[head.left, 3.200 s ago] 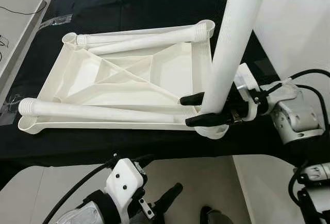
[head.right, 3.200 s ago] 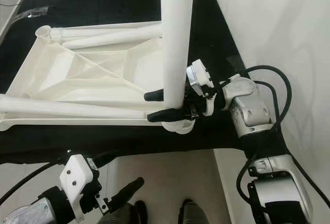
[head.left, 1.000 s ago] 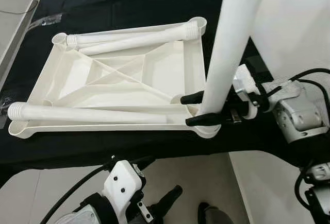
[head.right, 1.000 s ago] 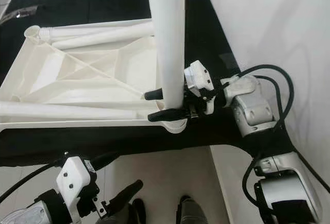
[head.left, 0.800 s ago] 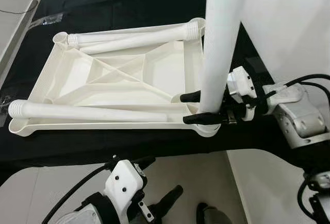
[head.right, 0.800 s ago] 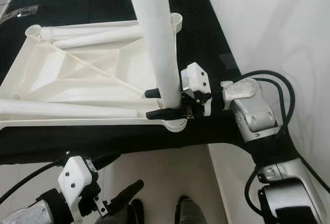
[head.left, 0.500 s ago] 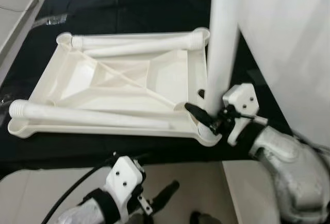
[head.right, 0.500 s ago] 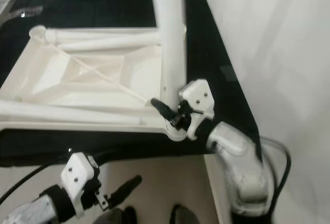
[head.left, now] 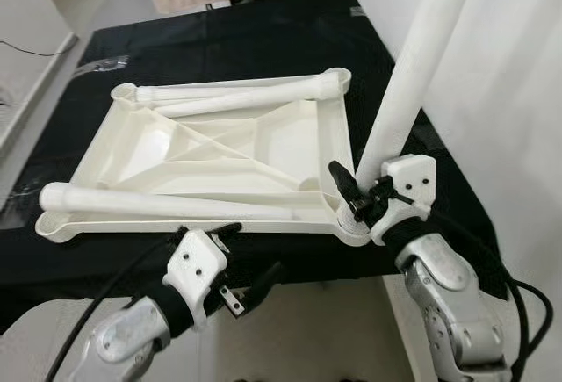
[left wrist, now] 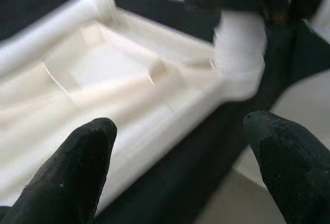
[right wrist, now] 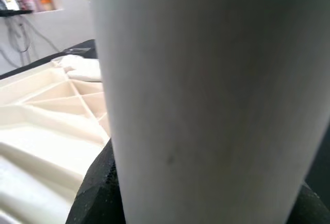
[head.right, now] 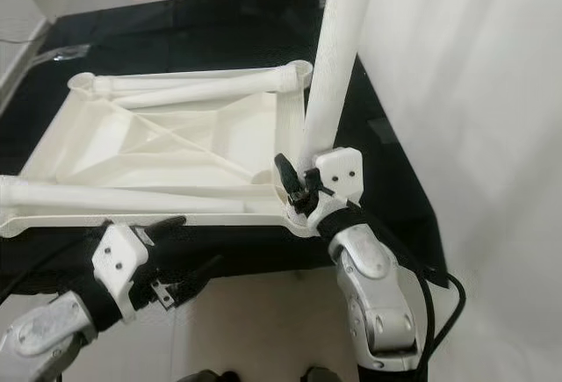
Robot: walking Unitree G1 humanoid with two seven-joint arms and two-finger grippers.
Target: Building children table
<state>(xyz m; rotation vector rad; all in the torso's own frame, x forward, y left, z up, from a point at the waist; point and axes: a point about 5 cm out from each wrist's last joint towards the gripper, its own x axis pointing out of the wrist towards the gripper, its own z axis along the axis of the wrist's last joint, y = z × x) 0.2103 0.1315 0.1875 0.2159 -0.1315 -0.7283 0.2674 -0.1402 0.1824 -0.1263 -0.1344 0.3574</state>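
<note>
— Where is your right end effector (head.left: 355,199)?

— At the near right corner of the upturned white tabletop (head.left: 211,149), which lies underside up on the black worktop (head.left: 237,39). My fingers are clenched on the lower end of a white table leg (head.left: 406,83). The leg rises from between them, leaning up and away to the right, with its foot at the corner socket just below my grip. In my right wrist view the leg (right wrist: 206,95) is pressed right up against the camera, a black finger (right wrist: 100,183) at its side.

— And the other legs?

— Three lie flat on the tabletop: one (head.left: 167,200) along the near edge, stretching away to the left of that end effector, the other (head.left: 237,94) two along the far edge, beyond it.

— Your left end effector (head.left: 241,263)?

— It hangs just off the worktop's near edge, below the tabletop's rim, fingers (left wrist: 77,172) spread apart and grasping nothing.
</note>
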